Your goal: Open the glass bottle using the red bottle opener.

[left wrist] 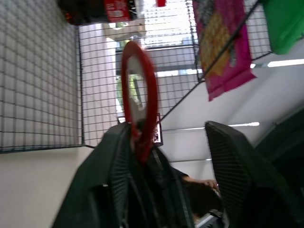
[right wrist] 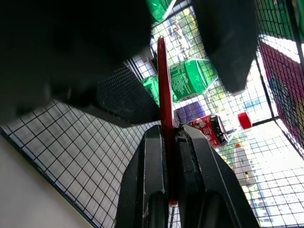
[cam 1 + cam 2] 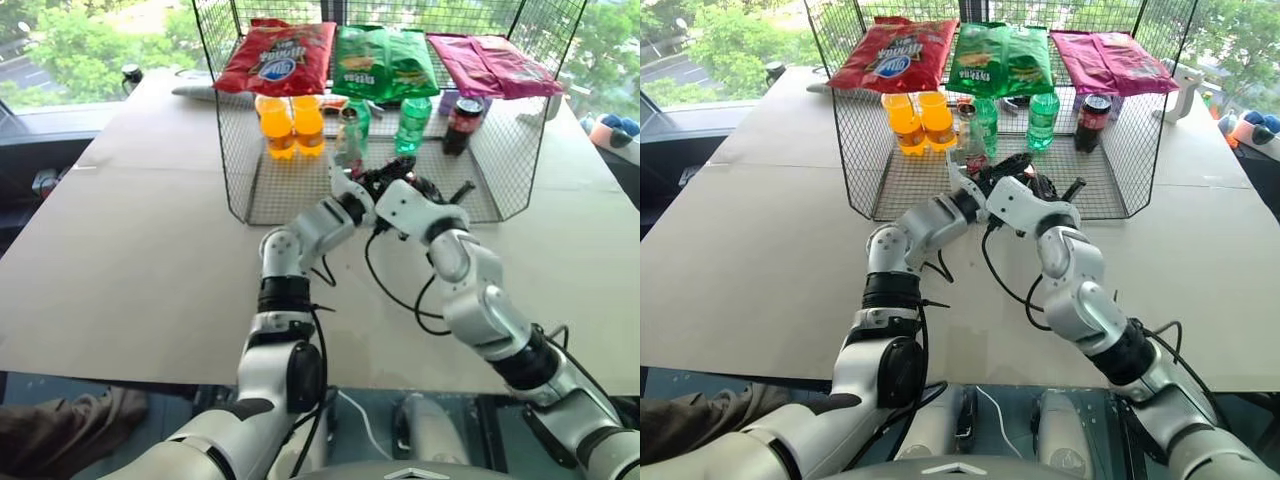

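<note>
While both arms meet just outside the open front of the wire basket (image 3: 232, 150), I see the right gripper (image 2: 172, 137) clamped shut on the handle of the red bottle opener (image 2: 164, 90), its fingers pressed flat against the thin red blade. The left gripper (image 1: 183, 147) stands with its jaws parted; the opener's oval ring rises beside one of its fingers (image 1: 114, 175), the other finger apart from it. The glass bottle (image 3: 349, 135) stands upright inside the basket, near the middle, just beyond the two grippers, between the orange drink bottles (image 3: 291, 124) and a green plastic bottle (image 3: 411, 124). Snack bags (image 3: 277, 55) lie across the basket's upper front
</note>
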You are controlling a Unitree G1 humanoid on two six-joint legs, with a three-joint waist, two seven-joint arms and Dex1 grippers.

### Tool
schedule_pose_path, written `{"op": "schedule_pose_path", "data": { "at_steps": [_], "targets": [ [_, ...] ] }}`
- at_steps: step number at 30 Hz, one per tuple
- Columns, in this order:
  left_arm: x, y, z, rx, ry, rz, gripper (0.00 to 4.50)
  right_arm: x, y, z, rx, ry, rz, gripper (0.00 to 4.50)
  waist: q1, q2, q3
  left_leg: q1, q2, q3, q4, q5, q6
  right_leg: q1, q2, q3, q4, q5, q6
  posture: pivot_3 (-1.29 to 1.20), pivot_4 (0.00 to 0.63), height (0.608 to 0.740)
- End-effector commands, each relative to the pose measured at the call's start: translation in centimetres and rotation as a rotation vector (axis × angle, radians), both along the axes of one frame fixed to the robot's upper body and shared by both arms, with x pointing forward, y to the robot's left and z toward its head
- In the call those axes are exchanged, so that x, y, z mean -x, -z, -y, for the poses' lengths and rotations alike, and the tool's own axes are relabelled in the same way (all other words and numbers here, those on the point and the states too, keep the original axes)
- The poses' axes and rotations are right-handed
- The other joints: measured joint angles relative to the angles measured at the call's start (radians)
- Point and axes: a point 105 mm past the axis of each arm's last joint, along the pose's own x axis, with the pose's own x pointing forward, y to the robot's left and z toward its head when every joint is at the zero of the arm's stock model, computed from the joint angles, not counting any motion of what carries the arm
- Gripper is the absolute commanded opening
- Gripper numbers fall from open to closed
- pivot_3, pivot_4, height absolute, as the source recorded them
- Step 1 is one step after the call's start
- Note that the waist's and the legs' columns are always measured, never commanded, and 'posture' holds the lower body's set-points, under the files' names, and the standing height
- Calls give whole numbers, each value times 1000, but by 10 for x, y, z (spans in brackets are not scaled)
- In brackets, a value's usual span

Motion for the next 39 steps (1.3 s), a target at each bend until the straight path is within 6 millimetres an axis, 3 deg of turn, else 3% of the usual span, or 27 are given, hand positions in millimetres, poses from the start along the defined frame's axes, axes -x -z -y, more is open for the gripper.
{"op": "schedule_pose_path", "data": {
  "at_steps": [1,7,11,15,16,19,22,29,39],
  "targets": [
    [23,-24,-16,-104,60,258,2978,18,-28,5,-161,-110,53,0,-10,0,0,1,0,0,0,0,0,0,0,1,0,0,0,0,150,740],
    [35,-15,-63,-392,-34,579,2978,46,-29,27,-429,-246,-2,0,-20,1,0,3,1,0,-7,2,-3,0,0,0,-1,0,0,0,150,740],
    [31,-2,-84,-657,-101,796,2978,56,-31,40,-452,-258,25,0,-20,2,1,3,1,1,-8,2,-4,0,0,0,-3,-2,-5,0,150,740],
    [25,-7,-97,-741,-190,912,2978,64,-31,49,-440,-254,60,0,-15,2,1,3,4,1,-10,0,-3,0,-1,0,-5,-2,-5,0,150,740],
    [22,-6,-98,-777,-209,935,3496,66,-30,51,-437,-248,61,0,-13,2,1,3,4,1,-11,1,-3,0,-1,0,-6,-2,-5,0,150,740],
    [11,-3,-104,-864,-276,957,4485,70,-29,54,-443,-242,73,0,-8,2,1,3,4,1,-13,2,-4,0,-1,0,-8,-2,-5,0,150,740],
    [1,-2,-111,-914,-312,971,4485,76,-30,56,-443,-253,86,0,0,2,1,3,2,2,-14,2,-4,0,0,0,-8,-2,-4,0,150,740],
    [-21,-6,-117,-950,-349,962,4485,83,-28,59,-443,-256,91,0,4,1,1,3,1,1,-13,1,-1,0,0,0,-9,-2,-4,0,150,740],
    [-42,-15,-92,-948,-304,924,4485,88,-28,61,-452,-236,99,0,1,1,1,3,1,1,-13,1,-1,0,0,0,-8,0,0,0,150,740]
  ]
}}
